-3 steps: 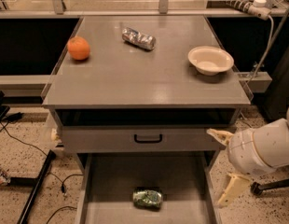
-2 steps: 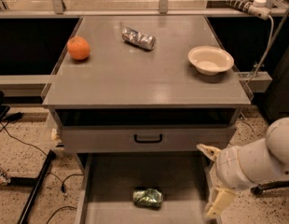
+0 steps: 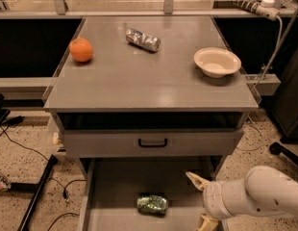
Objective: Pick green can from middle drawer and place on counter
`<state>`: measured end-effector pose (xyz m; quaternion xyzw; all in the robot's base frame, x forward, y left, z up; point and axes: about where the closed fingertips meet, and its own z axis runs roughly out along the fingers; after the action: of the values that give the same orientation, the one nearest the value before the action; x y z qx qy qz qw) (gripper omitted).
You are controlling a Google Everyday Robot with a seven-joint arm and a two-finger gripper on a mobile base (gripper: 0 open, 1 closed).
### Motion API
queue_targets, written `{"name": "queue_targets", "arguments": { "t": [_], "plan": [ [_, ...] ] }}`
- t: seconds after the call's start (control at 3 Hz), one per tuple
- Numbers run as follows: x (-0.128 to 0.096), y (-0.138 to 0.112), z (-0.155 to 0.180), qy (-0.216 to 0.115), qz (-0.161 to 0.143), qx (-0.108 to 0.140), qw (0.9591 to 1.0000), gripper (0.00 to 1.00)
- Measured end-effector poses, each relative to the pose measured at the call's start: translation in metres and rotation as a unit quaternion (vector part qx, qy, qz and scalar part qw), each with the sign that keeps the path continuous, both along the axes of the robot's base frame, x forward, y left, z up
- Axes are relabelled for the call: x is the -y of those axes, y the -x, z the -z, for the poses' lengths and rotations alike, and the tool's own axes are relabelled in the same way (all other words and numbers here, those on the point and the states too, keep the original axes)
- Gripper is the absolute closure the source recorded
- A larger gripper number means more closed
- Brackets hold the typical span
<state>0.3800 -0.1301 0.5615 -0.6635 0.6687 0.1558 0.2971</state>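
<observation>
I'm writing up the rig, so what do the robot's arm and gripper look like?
The arm is a smooth, rounded white shell, with no cables or markings visible. The gripper, at the right of the drawer, has two pointed cream fingers.

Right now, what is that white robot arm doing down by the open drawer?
The robot's gripper is low at the right side of the pulled-out middle drawer, open and holding nothing. The green can lies on its side on the drawer floor, just left of the gripper, untouched. On the counter are an orange, a silver can and a bowl. It looks ready to grab the green can.
</observation>
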Motion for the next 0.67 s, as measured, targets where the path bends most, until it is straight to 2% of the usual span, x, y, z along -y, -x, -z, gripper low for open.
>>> {"name": "queue_targets", "arguments": {
  "t": [0.33,0.67],
  "plan": [
    [-0.019,-0.01,0.043,-0.022,-0.017,0.023,0.9993,0.0],
    [-0.034,-0.025,0.094,-0.032,-0.019,0.011,0.9992,0.0]
  ]
}}
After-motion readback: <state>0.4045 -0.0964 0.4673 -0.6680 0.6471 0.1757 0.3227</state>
